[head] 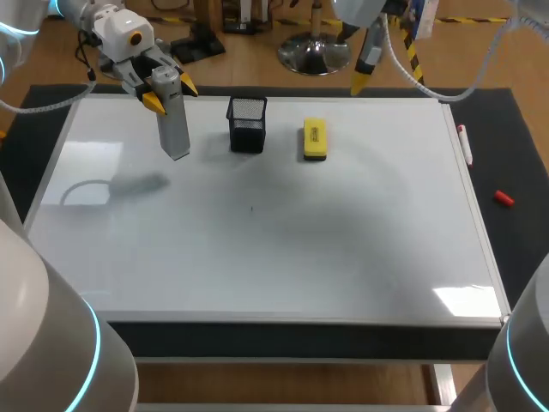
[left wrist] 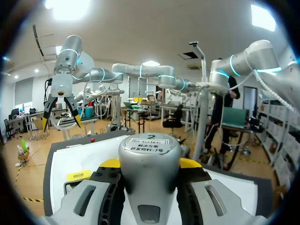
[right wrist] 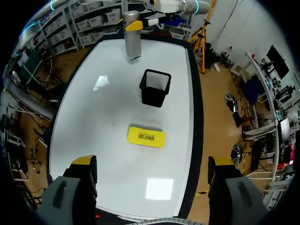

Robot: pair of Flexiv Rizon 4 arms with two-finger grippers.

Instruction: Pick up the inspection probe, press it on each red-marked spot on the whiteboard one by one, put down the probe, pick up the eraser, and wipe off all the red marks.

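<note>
The inspection probe (head: 172, 124), a grey metal bar with a rounded top and a white printed label on it, is clamped between the yellow-tipped fingers of the left gripper (head: 170, 94); it hangs nearly upright over the far left part of the white whiteboard (head: 300, 249), its lower end clear of the surface and its shadow lying apart from it; in the left wrist view the probe's top (left wrist: 150, 173) fills the space between the tips. The right gripper (right wrist: 152, 163) is spread wide and holds nothing; it hovers above the far edge of the board, with the yellow block eraser (right wrist: 146, 137) ahead of it. Between eraser and probe stands a black mesh cup (head: 247, 124); all three sit near the far edge. A white marker pen (head: 464, 142) lies along the right frame; a small red cap (head: 503, 198) rests on the dark mat (head: 523, 154) beyond it.
</note>
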